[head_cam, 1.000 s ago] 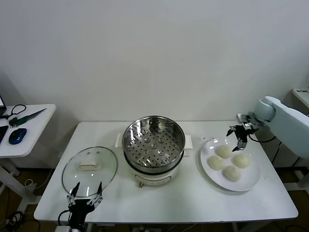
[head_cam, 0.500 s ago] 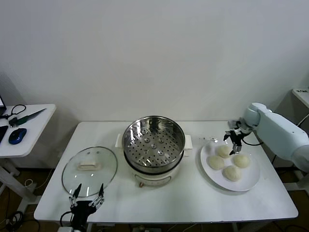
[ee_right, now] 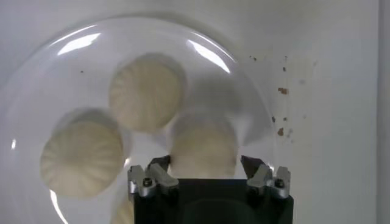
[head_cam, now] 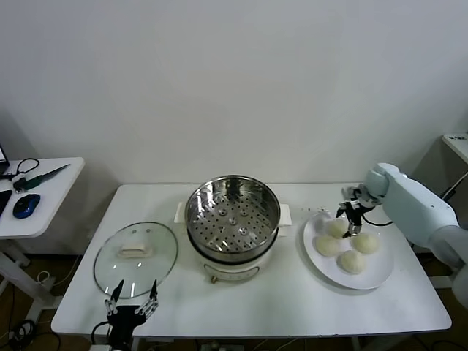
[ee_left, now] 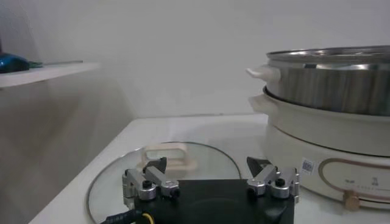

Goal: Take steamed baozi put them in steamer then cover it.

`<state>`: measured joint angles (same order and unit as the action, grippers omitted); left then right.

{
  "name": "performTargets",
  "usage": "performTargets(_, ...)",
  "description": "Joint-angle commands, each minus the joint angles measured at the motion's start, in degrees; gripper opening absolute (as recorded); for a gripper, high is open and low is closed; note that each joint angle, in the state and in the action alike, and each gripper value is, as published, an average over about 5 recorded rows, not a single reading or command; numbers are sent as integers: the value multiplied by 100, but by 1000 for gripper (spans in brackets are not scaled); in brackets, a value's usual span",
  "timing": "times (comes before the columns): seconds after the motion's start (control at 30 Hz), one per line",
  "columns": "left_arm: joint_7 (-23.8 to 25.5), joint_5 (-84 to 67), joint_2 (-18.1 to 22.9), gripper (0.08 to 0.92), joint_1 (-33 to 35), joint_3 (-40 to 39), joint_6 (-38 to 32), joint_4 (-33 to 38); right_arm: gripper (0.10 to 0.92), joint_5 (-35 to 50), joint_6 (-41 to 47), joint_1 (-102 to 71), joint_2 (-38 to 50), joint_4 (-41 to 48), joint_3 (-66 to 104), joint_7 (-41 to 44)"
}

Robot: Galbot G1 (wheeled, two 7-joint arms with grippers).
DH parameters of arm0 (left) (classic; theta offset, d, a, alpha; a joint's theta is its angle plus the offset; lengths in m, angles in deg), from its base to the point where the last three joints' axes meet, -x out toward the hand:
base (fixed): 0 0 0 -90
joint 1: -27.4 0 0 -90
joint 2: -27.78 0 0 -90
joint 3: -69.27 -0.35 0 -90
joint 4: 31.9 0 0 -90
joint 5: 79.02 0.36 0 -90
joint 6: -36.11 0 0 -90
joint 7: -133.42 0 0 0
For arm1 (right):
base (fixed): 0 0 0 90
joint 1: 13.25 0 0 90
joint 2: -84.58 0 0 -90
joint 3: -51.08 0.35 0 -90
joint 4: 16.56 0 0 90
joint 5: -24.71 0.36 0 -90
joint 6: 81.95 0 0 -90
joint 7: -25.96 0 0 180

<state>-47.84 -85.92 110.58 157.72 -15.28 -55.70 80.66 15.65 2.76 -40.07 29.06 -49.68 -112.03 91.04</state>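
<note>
At the right side of the white table, the right gripper hangs from an arm that reaches in from the right edge and bends down over the white plate. Its fingers are spread apart, straddling the far-left bun of the four steamed baozi; the right wrist view shows that bun between the two fingertips, though contact cannot be confirmed. The other three buns lie close around it on the plate.

Compared with a second ago, the right gripper has moved left and lower, from above the plate's far rim down onto the bun, and the forearm has swung nearer to the table.

The steamer stands at the table's middle, open, its perforated tray bare. The cover lies flat on the table to the steamer's left. The left gripper sits at the near edge just beside the cover, fingers apart, holding nothing; it has sunk slightly lower than before.
</note>
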Motion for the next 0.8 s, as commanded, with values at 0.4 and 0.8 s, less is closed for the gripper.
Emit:
performTargets(0.4, -5, 61, 39, 823, -22, -49, -13, -15, 602, 867, -43, 1047, 308, -840, -982, 125)
performTargets(0.8, -9, 101, 14, 823, -48, -60, -7, 18, 594, 2616, -1649, 5325, -365, -3847, -4558, 73)
